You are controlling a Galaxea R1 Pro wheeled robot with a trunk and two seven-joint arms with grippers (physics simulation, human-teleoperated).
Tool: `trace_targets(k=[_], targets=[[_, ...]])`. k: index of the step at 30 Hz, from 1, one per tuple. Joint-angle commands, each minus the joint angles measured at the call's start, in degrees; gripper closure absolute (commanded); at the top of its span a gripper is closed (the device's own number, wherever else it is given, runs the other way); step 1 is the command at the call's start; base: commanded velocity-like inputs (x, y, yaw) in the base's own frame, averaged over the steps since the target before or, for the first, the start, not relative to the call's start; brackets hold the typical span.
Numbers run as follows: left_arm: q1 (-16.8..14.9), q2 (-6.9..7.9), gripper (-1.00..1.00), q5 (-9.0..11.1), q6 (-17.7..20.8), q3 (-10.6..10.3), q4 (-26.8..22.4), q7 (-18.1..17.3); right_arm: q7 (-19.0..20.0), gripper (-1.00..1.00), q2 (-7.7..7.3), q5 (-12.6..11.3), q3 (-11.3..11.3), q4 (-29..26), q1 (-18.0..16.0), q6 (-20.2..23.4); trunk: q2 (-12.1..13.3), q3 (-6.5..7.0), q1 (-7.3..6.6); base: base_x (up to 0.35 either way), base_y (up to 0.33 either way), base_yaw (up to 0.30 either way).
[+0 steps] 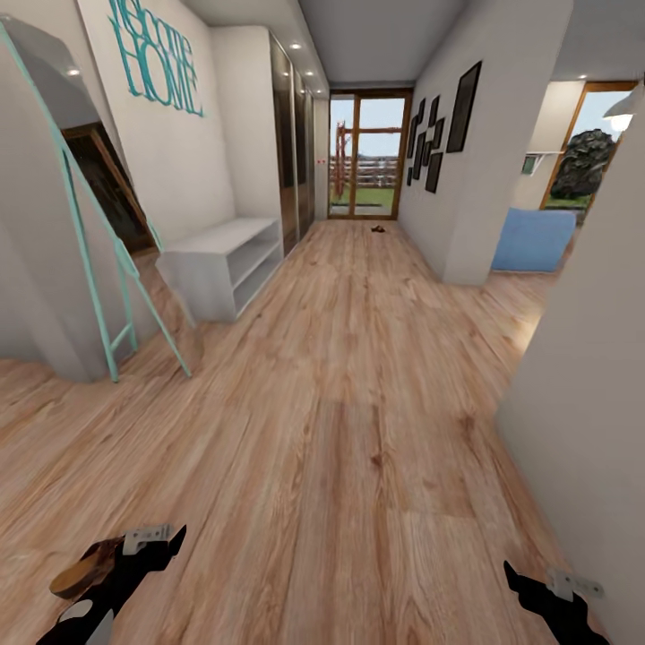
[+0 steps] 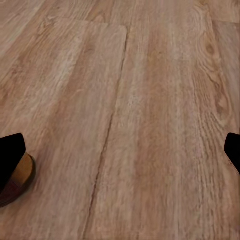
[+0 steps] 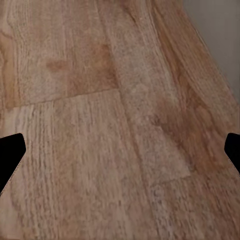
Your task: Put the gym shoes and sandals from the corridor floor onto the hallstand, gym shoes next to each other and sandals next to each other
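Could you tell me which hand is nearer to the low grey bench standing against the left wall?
Left. The left hand sits low on the same side as the grey bench; the right hand is across the corridor, by the opposite wall.

light-brown wood-grain corridor floor (image 1: 358, 403), teal ladder (image 1: 98, 269)

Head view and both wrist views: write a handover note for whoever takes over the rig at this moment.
Left pincer: fingers spread, empty; one sandal on the floor beneath one finger.
Right pincer: open, empty, over the corridor floor.
Small dark item on the floor far down the corridor, too small to identify.
Done: no placement can be confirmed.
Left: get all four shoes onto the rack, pairs together.
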Motion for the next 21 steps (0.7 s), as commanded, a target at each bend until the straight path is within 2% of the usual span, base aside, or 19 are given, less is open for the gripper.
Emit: trace_targets(k=[1,9,21], targets=[[0.0,-0.02,-1.0,-0.6,-0.2,0.5,0.0,-0.3,0.4,-1.0,-0.02,-0.6,0.2,0.1,0.0,-0.2,0.0,-0.05,0.02,0.339,0.0,-0.122],[0.0,-0.02,-1.0,-0.6,-0.3,0.5,0.0,-0.3,0.4,-1.0,0.1,-0.6,0.3,0.1,0.0,-0.2,0.0,-0.05,0.02,0.339,0.0,-0.177],[0.0,-0.02,-1.0,-0.6,-0.3,0.5,0.3,-0.2,0.3,-1.0,0.81,-0.5,0.4,0.2,0.0,-1.0,0.0,-0.05,0.02,0.339,0.0,-0.016]])
